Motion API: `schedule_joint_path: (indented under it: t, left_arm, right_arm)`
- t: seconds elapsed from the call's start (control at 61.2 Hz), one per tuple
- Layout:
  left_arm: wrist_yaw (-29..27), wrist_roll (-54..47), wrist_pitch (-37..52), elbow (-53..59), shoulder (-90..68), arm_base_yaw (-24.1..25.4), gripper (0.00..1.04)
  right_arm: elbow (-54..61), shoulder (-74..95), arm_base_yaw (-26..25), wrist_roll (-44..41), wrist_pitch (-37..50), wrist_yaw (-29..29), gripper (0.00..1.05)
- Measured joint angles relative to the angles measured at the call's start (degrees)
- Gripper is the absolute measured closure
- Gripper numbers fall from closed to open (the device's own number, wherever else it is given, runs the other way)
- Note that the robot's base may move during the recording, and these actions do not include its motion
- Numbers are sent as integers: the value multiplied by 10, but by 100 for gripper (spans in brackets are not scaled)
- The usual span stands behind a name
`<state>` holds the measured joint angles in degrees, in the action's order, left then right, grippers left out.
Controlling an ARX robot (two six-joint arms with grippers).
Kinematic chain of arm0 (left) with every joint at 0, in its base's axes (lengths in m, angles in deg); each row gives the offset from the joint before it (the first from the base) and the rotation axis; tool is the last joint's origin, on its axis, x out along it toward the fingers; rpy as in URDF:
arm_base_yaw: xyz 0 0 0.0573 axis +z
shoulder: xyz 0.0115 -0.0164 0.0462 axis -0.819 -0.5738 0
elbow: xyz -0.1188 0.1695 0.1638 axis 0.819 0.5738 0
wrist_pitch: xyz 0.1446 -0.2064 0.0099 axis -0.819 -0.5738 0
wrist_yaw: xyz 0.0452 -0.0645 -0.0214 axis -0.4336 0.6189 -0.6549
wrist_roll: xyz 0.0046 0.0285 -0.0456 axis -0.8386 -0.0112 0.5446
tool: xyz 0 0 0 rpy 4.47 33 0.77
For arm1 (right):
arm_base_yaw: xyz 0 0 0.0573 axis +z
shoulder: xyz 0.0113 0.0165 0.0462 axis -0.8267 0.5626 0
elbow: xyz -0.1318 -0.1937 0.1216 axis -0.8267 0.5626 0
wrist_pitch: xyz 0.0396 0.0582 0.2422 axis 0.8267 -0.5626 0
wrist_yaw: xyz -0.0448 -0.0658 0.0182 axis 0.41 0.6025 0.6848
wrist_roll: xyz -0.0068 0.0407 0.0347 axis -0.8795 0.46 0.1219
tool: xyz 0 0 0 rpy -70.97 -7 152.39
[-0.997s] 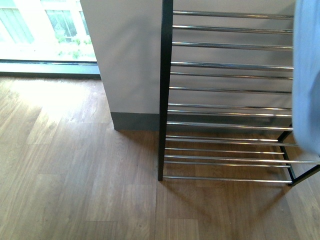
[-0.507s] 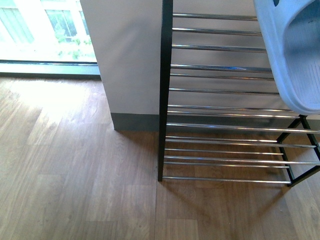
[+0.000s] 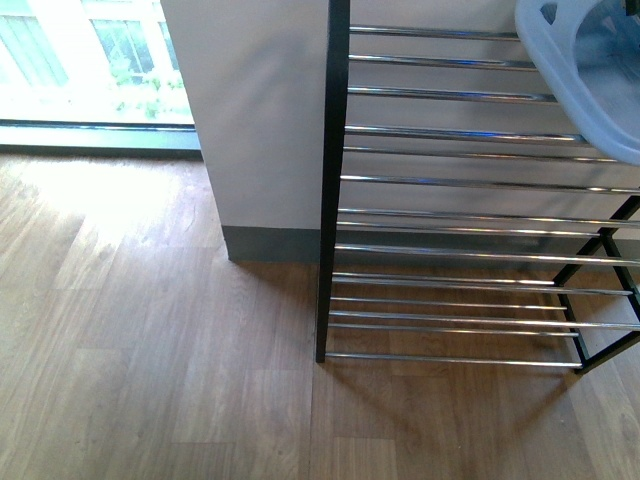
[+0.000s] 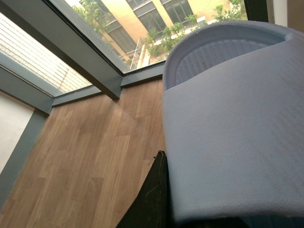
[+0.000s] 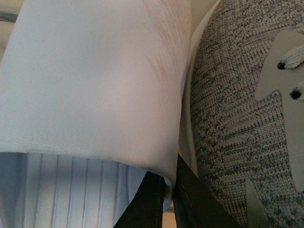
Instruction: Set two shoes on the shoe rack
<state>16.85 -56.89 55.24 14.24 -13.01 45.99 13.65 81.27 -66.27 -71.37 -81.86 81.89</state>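
Observation:
A pale blue slide sandal (image 3: pixel 590 90) hangs in the air at the top right of the front view, over the upper silver rods of the shoe rack (image 3: pixel 450 180). No arm shows in that view. In the left wrist view my left gripper (image 4: pixel 166 209) is shut on a pale blue slide sandal (image 4: pixel 237 133); one black finger (image 4: pixel 152 199) lies against its strap. In the right wrist view my right gripper (image 5: pixel 171 199) is shut on the strap edge of a pale blue slide sandal (image 5: pixel 95 80). A grey knit sneaker (image 5: pixel 237 118) lies close beside it.
A white wall column with a grey skirting (image 3: pixel 250 120) stands left of the rack's black upright (image 3: pixel 332 180). A floor-level window (image 3: pixel 90 60) is at the back left. The floor is wood planks (image 3: pixel 150 350).
In the front view the sandal came in from the right edge, then rose and drew back towards the top right corner over the rack. The rack has not moved.

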Motion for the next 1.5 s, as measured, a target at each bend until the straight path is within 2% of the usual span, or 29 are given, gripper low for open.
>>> schedule_joint_path:
  t: [0.212,0.245,0.621,0.866,0.981,1.16,1.373,1.504]
  left_arm:
    - [0,0,0,0,0,0,103]
    - [0,0,0,0,0,0,103]
    - [0,0,0,0,0,0,103]
    - [0,0,0,0,0,0,103]
    - [0,0,0,0,0,0,103]
    - [0,0,0,0,0,0,103]
    - [0,0,0,0,0,0,103]
    - [0,0,0,0,0,0,103]
  right_arm:
    - [-34,26,-3,0,-3,26,103]
    - [-34,26,-3,1,-1,28,100]
    - [17,-40,-25,-3,42,7,45]
    - [97,-134,-38,-5,76,-44,8]
    - [150,-194,-31,7,111,-83,9]
    - [263,-340,-4,62,222,-150,9]
    - [432,-537,50,105,304,-134,9]
    - [534,-664,62,137,347,-110,9]
